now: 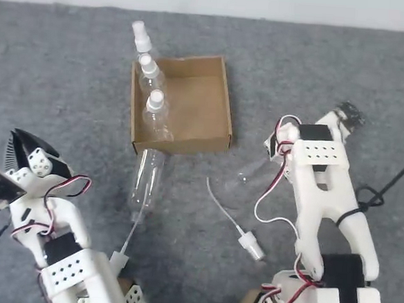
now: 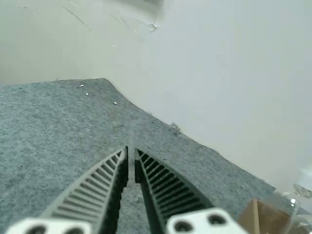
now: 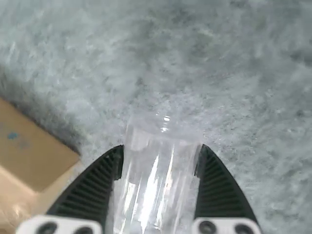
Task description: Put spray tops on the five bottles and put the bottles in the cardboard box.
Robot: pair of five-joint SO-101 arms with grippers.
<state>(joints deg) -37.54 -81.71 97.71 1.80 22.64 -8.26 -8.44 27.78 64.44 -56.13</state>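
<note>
The right gripper [image 3: 160, 152] is clasping a clear bottle [image 3: 161, 139] between its fingers close to the grey surface [image 1: 68, 80], right of centre in the high view, near the lower right corner of the cardboard box [image 1: 191, 106]. Three capped bottles [image 1: 149, 73] are lying along the box's left wall, the topmost poking past the rim. An open bottle [image 1: 146, 182] is lying just below the box. One spray top [image 1: 252, 246] is resting at lower centre, a second spray top [image 1: 117, 258] lower left of it. The left gripper [image 2: 130, 152] is sitting at the lower left, fingers clenched on nothing.
</note>
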